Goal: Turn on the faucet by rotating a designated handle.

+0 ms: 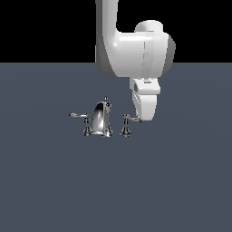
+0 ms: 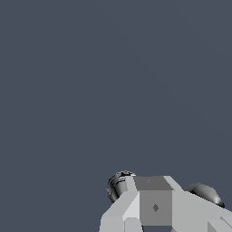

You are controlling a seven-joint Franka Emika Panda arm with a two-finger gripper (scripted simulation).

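Observation:
The chrome faucet [image 1: 101,119] stands mid-floor in the exterior view, with an arched spout and a knob-tipped rod on top. The handle [image 1: 126,124] sits on its own pedestal toward the exterior view's right, a clear gap from the spout base. Its lever tip reaches the lower edge of my gripper [image 1: 144,118], which hangs just beyond it. In the wrist view my gripper [image 2: 154,208] shows as one block with no gap between the fingers, and nothing is held. A chrome piece [image 2: 118,183] peeks out beside the fingers and another chrome dome [image 2: 204,192] on the other side.
The twin lever [image 1: 80,117] sticks out toward the exterior view's left, its pedestal against the spout base. Flat grey-blue floor [image 1: 116,190] surrounds the faucet. The white arm [image 1: 131,50] rises above the handle.

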